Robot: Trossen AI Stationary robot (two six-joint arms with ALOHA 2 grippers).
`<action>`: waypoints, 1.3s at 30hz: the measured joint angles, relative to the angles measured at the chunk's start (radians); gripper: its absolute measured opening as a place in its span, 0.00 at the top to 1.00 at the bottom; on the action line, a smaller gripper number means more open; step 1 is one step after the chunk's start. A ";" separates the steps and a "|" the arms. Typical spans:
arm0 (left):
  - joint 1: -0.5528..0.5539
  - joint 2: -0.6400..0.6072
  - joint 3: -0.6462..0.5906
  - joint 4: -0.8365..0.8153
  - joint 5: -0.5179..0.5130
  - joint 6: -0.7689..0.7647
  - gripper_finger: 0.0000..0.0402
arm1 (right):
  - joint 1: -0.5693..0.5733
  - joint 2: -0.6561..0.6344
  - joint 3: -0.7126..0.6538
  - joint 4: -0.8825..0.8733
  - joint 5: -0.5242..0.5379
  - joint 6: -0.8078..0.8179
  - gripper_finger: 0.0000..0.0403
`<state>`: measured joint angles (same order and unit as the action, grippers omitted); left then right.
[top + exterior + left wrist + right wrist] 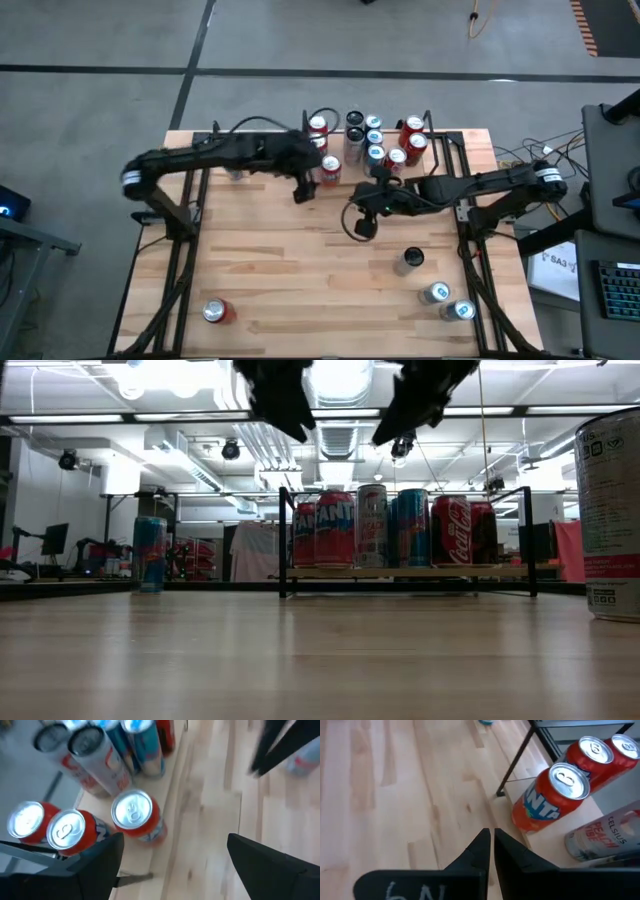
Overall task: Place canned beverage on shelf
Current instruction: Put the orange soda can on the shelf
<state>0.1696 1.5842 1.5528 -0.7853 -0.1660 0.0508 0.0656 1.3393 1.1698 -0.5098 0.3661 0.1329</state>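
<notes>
The shelf point(400, 572) stands at the table's far side, right of the middle, and bears several upright cans, among them an orange Fanta can point(552, 797) at its near left corner and red cans point(592, 755) behind it. My left gripper point(300, 192) hangs open in the air just left of the shelf's near corner, with nothing between its fingers point(100, 865). My right gripper point(358, 212) is shut and empty, raised above the table in front of the shelf. Both grippers point(285, 400) point(410, 410) show high above the table in the low view.
Loose cans stand on the table: a grey one point(409, 260) and two blue ones point(435, 293) point(460, 310) near right, a red one point(218, 311) near left. In the low view a blue can point(150, 555) stands far left. Bare wood lies in the middle.
</notes>
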 joint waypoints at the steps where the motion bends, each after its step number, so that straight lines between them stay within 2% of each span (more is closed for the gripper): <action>1: -0.008 -0.042 -0.061 0.063 -0.013 -0.006 0.16 | -0.014 0.008 0.003 0.013 0.000 -0.002 0.97; 4: -0.029 -0.166 -0.231 0.261 -0.055 -0.008 0.16 | -0.068 0.029 0.014 0.037 0.001 0.005 0.97; 8: -0.031 -0.306 -0.423 0.478 -0.061 -0.005 0.16 | -0.143 0.069 0.021 0.041 0.001 0.041 0.97; 14: -0.030 -0.477 -0.626 0.718 -0.063 0.058 0.16 | -0.224 0.123 0.026 0.048 0.001 0.088 0.97; 19: -0.029 -0.583 -0.688 0.762 -0.063 0.142 0.16 | -0.250 0.170 0.030 0.059 0.002 0.119 0.97; 24: -0.029 -0.663 -0.717 0.724 -0.062 0.212 0.19 | -0.254 0.200 0.033 0.109 0.002 0.140 0.97; 30: -0.029 -0.744 -0.794 0.733 -0.063 0.255 0.33 | -0.254 0.196 0.034 0.105 0.027 0.162 0.97; 35: -0.027 -0.805 -0.812 0.758 -0.139 0.267 0.51 | -0.254 0.195 0.034 0.111 0.028 0.162 0.97; 39: -0.027 -0.835 -0.836 0.740 -0.139 0.277 0.67 | -0.254 0.208 0.033 0.136 0.028 0.156 0.97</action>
<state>0.1421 0.7490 0.7166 -0.0457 -0.3055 0.3281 -0.1886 1.5470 1.2030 -0.3742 0.3942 0.2890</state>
